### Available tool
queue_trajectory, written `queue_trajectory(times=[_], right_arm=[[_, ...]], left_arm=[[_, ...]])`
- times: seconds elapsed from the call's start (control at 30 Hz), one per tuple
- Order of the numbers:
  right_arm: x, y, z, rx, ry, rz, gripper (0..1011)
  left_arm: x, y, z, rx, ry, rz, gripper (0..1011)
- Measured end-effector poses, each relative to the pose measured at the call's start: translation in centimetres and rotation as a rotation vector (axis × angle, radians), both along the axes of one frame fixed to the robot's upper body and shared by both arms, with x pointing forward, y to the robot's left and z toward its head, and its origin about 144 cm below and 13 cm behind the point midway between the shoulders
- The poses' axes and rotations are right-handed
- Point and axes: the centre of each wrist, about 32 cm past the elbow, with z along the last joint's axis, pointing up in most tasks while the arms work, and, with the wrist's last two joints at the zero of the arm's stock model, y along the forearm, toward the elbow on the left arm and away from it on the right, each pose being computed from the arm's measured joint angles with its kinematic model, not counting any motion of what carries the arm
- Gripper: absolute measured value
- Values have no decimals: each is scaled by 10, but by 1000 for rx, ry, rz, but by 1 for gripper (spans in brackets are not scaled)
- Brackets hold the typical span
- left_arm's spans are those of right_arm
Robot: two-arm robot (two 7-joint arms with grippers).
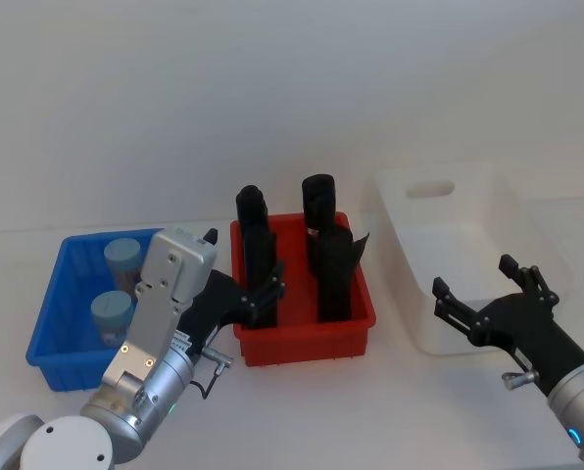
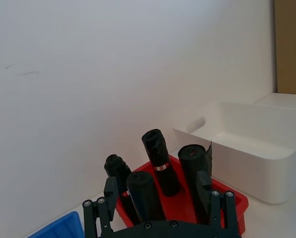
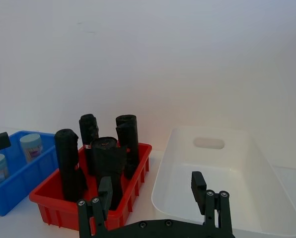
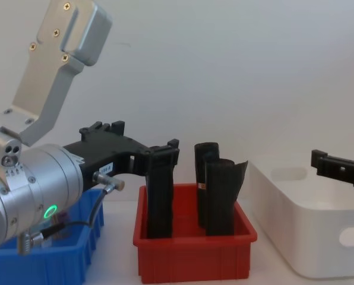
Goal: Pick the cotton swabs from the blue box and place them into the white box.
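Cotton swabs (image 1: 122,257), 2 lidded jars, upright in the blue box (image 1: 49,311) at the table's (image 1: 351,411) left. Left hand (image 1: 267,296) spread open, empty, hovering between blue box and red bin (image 1: 302,341). Right hand (image 1: 475,278) also spread open, empty, raised at the white box's (image 1: 468,240) near end. 4 black rolls (image 1: 334,264) upright in the red bin.

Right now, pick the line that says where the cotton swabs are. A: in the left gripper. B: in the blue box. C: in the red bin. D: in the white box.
B: both cotton swabs stand in the blue box, and the left gripper and the right gripper are open and hold nothing.
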Motion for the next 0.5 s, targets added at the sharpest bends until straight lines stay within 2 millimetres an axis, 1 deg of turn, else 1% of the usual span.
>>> queue_trajectory(times=[0.5], right_arm=[[0,0,0,0,0,0,1002]], left_arm=[[0,0,0,0,0,0,1004]])
